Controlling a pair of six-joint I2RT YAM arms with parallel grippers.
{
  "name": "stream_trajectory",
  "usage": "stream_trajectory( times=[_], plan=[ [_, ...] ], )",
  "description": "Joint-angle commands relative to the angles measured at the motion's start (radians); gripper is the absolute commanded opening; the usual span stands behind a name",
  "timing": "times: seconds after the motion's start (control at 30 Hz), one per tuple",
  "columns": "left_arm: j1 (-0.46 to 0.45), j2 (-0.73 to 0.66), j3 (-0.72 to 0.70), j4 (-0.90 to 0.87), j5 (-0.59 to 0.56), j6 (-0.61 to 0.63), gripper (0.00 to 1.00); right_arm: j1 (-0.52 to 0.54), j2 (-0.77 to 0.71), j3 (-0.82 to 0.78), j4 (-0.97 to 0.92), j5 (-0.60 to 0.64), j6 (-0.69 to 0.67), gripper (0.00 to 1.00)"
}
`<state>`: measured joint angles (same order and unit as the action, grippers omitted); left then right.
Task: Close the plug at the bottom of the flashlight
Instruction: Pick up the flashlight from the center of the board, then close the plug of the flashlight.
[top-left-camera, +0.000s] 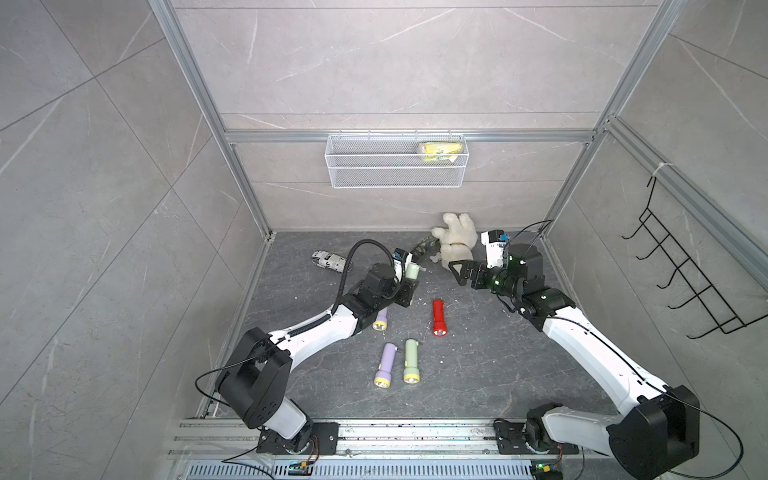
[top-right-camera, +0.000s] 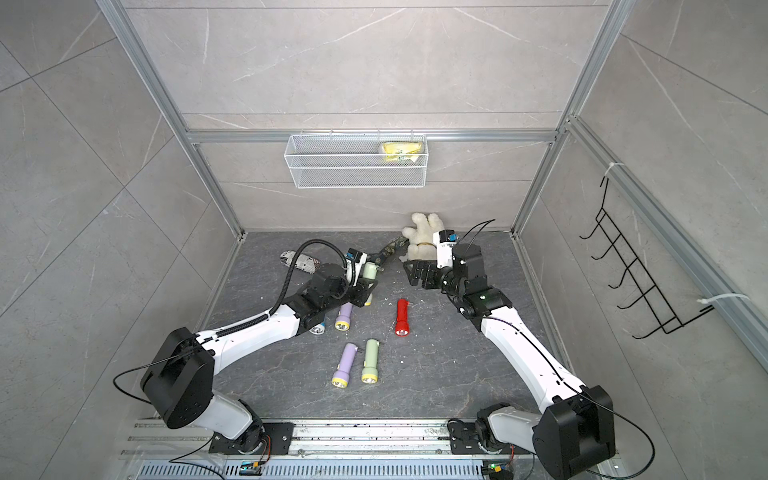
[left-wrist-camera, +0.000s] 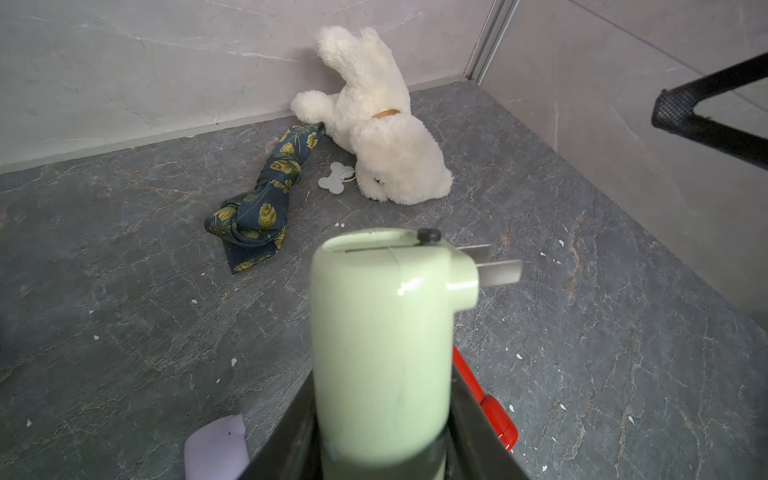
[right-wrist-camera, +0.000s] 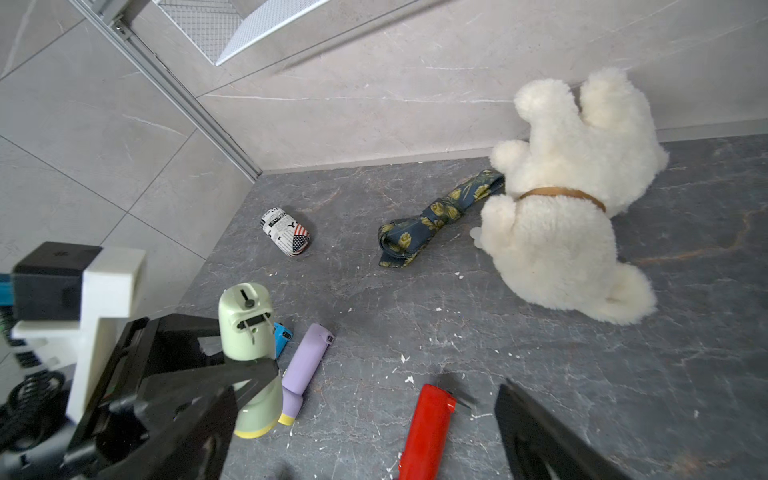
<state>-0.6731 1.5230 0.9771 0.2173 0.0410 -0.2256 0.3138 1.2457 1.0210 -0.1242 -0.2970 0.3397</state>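
Note:
My left gripper (left-wrist-camera: 382, 453) is shut on a pale green flashlight (left-wrist-camera: 380, 332), holding it above the floor with its bottom end pointing toward the back wall. The plug (left-wrist-camera: 496, 268) stands out sideways from that end, its two metal prongs showing. In both top views the held flashlight (top-left-camera: 412, 271) is near the centre. My right gripper (top-left-camera: 456, 271) hangs open a short way to its right, fingers pointing at it, nothing between them. In the right wrist view the held flashlight (right-wrist-camera: 247, 324) is apart from my right gripper (right-wrist-camera: 368, 415).
On the floor lie a red flashlight (top-left-camera: 438, 318), a purple one (top-left-camera: 384, 365), a green one (top-left-camera: 411, 361) and another purple one (top-left-camera: 381, 321) under my left arm. A white plush dog (top-left-camera: 455, 241), a knotted cloth (left-wrist-camera: 257, 199) and a printed roll (top-left-camera: 328, 261) lie near the back wall.

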Motion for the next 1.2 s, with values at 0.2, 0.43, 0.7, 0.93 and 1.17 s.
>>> stream_trajectory(
  times=[0.2, 0.43, 0.7, 0.93, 1.17],
  plan=[
    [0.096, -0.09, -0.211, 0.567, 0.372, -0.048, 0.0, -0.002, 0.036, 0.01, 0.163, -0.33, 0.028, 1.0],
    [0.149, -0.021, -0.246, 0.767, 0.657, -0.11, 0.0, -0.001, 0.047, 0.001, 0.251, -0.524, 0.036, 0.99],
    [0.144, -0.008, -0.265, 0.844, 0.769, -0.029, 0.0, 0.012, 0.097, 0.056, 0.173, -0.683, -0.008, 0.93],
    [0.116, -0.067, -0.231, 0.66, 0.802, 0.105, 0.0, 0.066, 0.152, 0.13, 0.062, -0.699, -0.076, 0.9],
    [0.096, -0.13, -0.235, 0.576, 0.793, 0.169, 0.0, 0.096, 0.191, 0.181, 0.012, -0.722, -0.097, 0.8]
  ],
)
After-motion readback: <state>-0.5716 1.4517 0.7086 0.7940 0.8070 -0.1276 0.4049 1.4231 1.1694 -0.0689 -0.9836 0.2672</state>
